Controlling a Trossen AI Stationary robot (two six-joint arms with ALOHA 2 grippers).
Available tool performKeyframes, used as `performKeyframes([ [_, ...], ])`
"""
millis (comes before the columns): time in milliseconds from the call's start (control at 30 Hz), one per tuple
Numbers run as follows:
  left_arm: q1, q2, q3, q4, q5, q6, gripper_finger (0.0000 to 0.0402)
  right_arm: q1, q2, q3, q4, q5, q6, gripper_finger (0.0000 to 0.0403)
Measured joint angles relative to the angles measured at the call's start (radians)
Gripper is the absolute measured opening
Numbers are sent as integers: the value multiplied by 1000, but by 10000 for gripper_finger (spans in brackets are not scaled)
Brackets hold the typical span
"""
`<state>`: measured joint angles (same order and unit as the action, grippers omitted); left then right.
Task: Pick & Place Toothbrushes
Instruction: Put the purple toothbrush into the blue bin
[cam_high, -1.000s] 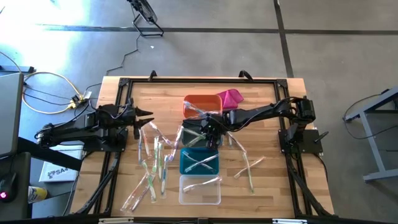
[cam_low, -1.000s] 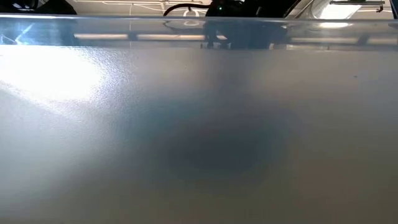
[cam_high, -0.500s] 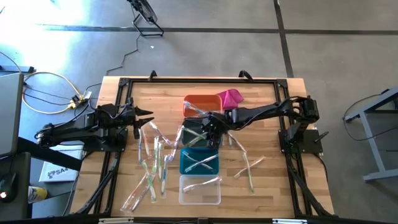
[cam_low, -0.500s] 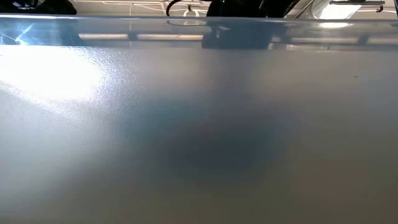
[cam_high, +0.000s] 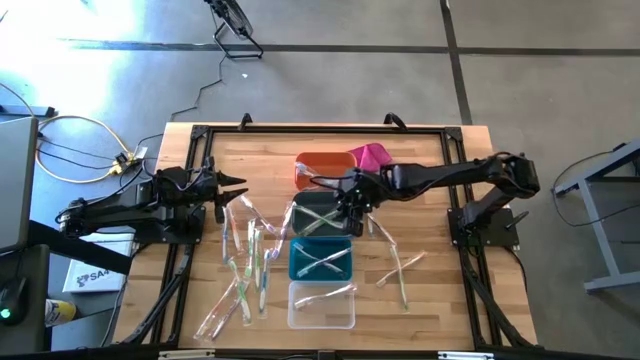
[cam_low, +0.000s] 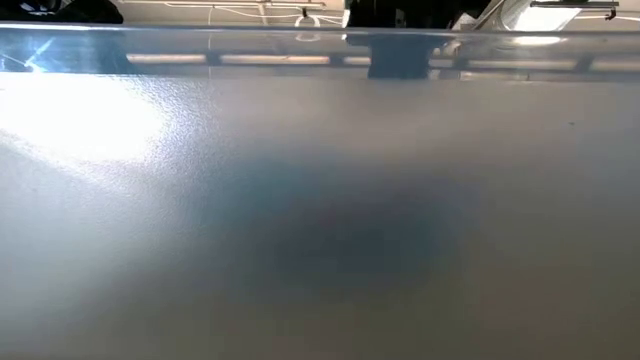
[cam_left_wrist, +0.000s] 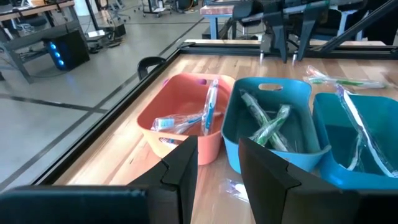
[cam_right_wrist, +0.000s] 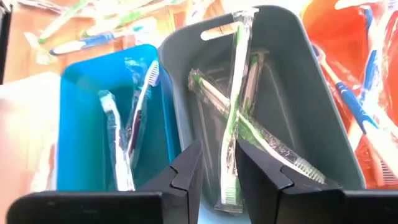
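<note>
Wrapped toothbrushes (cam_high: 397, 272) lie loose on the table's left half (cam_high: 247, 262) and right of the bins. Others lie in a row of bins: blue ones in the orange bin (cam_right_wrist: 323, 37), green ones (cam_right_wrist: 233, 106) in the grey bin (cam_right_wrist: 292, 68), and white and purple ones in the teal bin (cam_right_wrist: 81, 93). My right gripper (cam_high: 352, 203) hangs above the grey bin, open (cam_right_wrist: 217, 149), with nothing between its fingers. One green toothbrush leans with its far end on the grey bin's rim. My left gripper (cam_high: 240, 190) waits open (cam_left_wrist: 217, 146) at the table's left.
A clear bin (cam_high: 322, 305) stands nearest the front edge, after the teal one (cam_high: 320, 258). A magenta cloth lump (cam_high: 370, 157) lies right of the orange bin (cam_high: 325, 168). A black frame (cam_high: 200, 135) runs round the tabletop. A grey surface fills the low view.
My right gripper has risen from inside the grey bin and drawn back a little toward the table's right and far edges. The green toothbrushes have stayed in the bin.
</note>
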<state>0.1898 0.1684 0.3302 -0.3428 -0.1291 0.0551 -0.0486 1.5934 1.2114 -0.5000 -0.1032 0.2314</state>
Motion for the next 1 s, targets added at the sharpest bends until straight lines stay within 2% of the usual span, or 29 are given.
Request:
performKeyframes([
  [400,0,0,0,0,0,0,113,0,1,0,18,0,-46,88],
  [500,0,0,0,0,0,0,113,0,1,0,30,43,-57,86],
  [633,0,0,0,0,0,0,113,0,1,0,32,105,-67,67],
  [867,0,0,0,0,0,0,113,0,1,0,40,108,-82,12],
  [1000,0,0,0,0,0,0,113,0,1,0,31,102,-122,6],
])
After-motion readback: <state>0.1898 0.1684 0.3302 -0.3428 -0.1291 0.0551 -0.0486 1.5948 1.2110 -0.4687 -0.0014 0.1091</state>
